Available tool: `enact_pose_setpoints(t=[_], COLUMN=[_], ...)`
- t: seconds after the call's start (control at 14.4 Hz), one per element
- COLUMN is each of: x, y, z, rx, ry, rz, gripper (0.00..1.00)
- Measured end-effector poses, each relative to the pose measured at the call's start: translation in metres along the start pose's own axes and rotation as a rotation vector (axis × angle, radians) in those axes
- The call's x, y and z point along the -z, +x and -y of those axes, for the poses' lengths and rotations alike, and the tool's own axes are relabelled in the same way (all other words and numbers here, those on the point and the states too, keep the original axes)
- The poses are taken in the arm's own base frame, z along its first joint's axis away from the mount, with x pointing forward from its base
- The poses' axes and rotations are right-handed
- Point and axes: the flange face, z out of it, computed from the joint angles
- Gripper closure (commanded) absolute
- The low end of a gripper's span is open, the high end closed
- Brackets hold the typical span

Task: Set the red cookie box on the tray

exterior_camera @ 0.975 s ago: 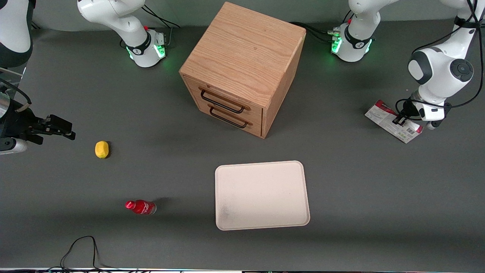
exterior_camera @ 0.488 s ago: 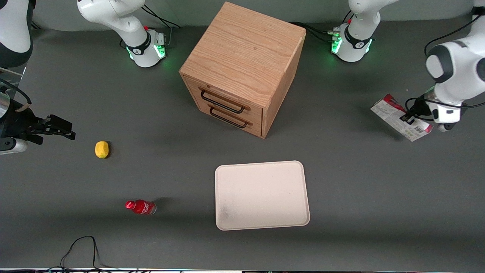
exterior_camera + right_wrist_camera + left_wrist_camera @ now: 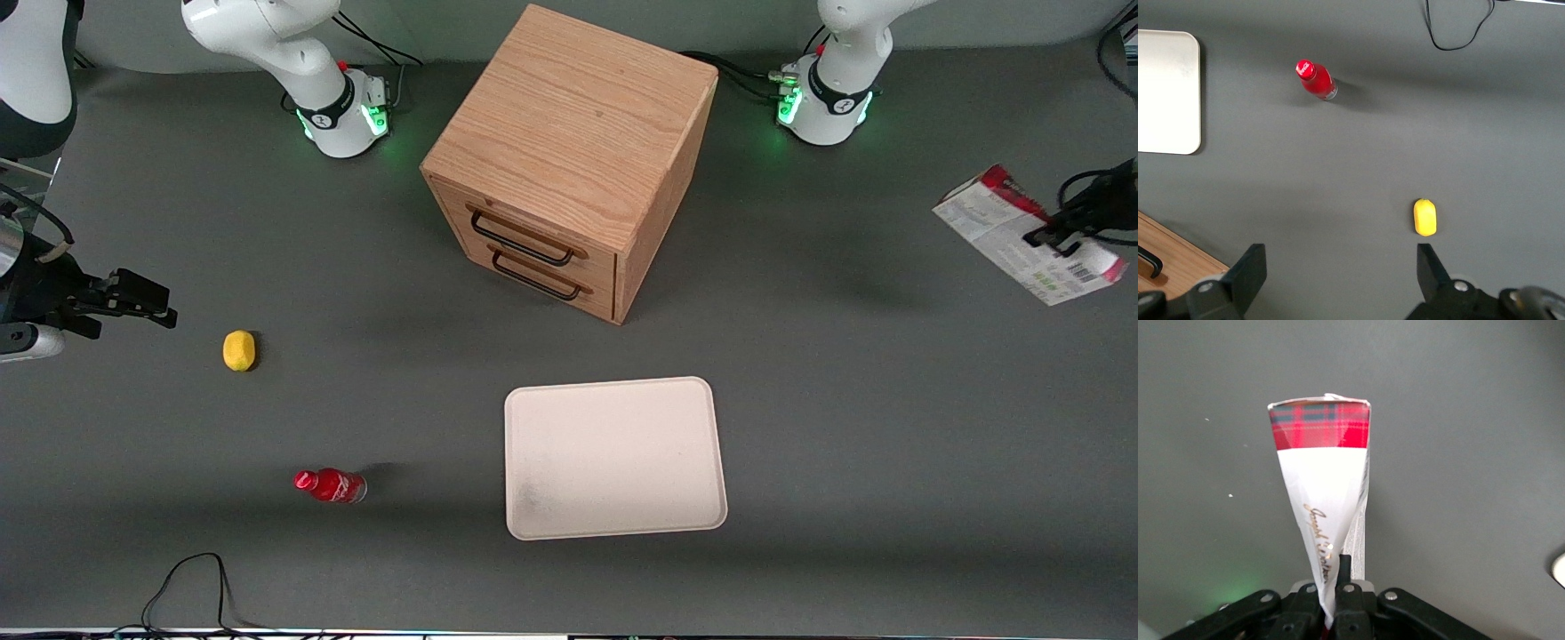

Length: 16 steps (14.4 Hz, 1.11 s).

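Observation:
The red cookie box (image 3: 1022, 233) hangs in the air toward the working arm's end of the table, its white printed face and barcode up and its red edges showing. My gripper (image 3: 1052, 236) is shut on it, the black fingers clamped over the box's edge. In the left wrist view the box (image 3: 1325, 493) points away from the gripper (image 3: 1333, 587), its red tartan end farthest out, with bare grey table below it. The cream-white tray (image 3: 613, 457) lies flat near the middle of the table, nearer the front camera than the box, and nothing is on it.
A wooden drawer cabinet (image 3: 569, 151) with two black handles stands at the table's middle, farther from the camera than the tray. A small red bottle (image 3: 331, 485) and a yellow lemon (image 3: 238, 349) sit toward the parked arm's end.
The gripper has lifted the box off the table and carried it up and outward toward the working arm's end. The arm's white body has left the front view.

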Motion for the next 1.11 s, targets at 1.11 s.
enact_pose_setpoints(t=[1.11], x=[0.083], y=[-0.059], z=[-0.176], rx=[-0.377], ry=[-0.028], rz=[-0.126], gripper=[1.0])
